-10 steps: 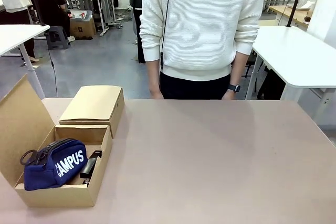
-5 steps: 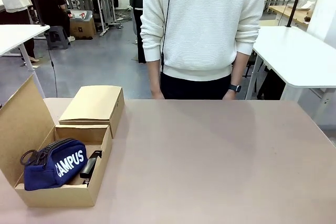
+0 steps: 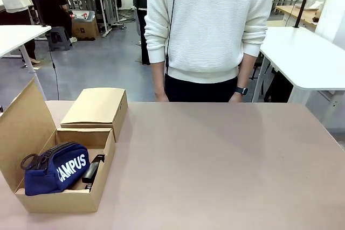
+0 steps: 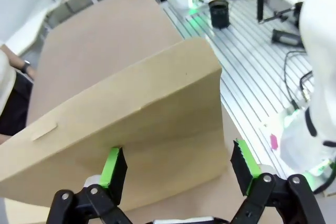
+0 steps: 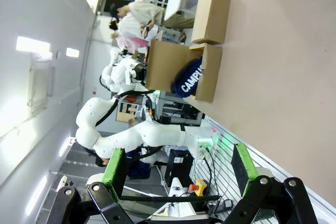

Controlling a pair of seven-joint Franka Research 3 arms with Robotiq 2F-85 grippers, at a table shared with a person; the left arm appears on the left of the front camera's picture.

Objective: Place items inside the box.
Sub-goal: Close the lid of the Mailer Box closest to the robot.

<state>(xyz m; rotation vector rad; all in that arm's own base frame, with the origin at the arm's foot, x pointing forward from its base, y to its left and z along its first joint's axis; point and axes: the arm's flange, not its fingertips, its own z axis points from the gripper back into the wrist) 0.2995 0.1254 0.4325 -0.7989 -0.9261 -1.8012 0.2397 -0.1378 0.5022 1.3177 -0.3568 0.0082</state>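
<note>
The packing looks close to done, and the step in hand seems to be the lid: the open cardboard box (image 3: 63, 195) sits at the near left corner of the worktop (image 3: 226, 165) with a navy pouch (image 3: 54, 169) lettered "CAMPUS" lying inside it, and a slim black item, probably a stapler (image 3: 92, 172), tucked between the pouch and the box's right wall. The rest of the worktop is bare, so no loose item appears left to pack. The left hand (image 4: 178, 169) hovers released, its green-padded fingers spread on the outer side of the raised lid flap (image 4: 131, 124), the outer face of which it looks at closely; I cannot tell whether a pad touches the card. The right hand (image 5: 178, 169) is released too, holding nothing, and looks across at the box from well away. A sensible next move would be to push or pinch the flap and swing it down over the pouch, which bulges above the walls and may resist. The box is plain matt brown card with crisp folds; the pouch is soft fabric with a zip; a second, closed carton (image 3: 97, 109) stands just behind the box.
</note>
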